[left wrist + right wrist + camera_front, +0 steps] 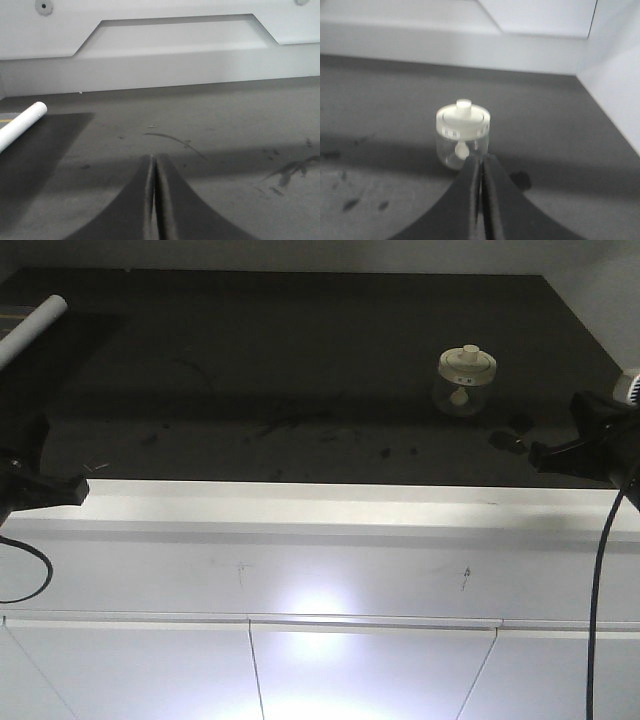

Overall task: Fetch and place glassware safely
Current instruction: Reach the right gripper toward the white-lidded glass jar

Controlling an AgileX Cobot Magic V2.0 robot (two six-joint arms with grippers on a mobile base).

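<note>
Left jaws and right jaws are clenched empty, the right just short of the glass jar (463,136) near the far right corner of the desk (300,350).

right tool (481,164) pinched together just in front of the lidded glass jar (462,122) — jar's upright on the dark worktop (385,100)

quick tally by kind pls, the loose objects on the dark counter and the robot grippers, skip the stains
glass jar with white lid: 1
white tube: 1
grippers, both with fingers shut, left gripper and right gripper: 2
total: 4
</note>
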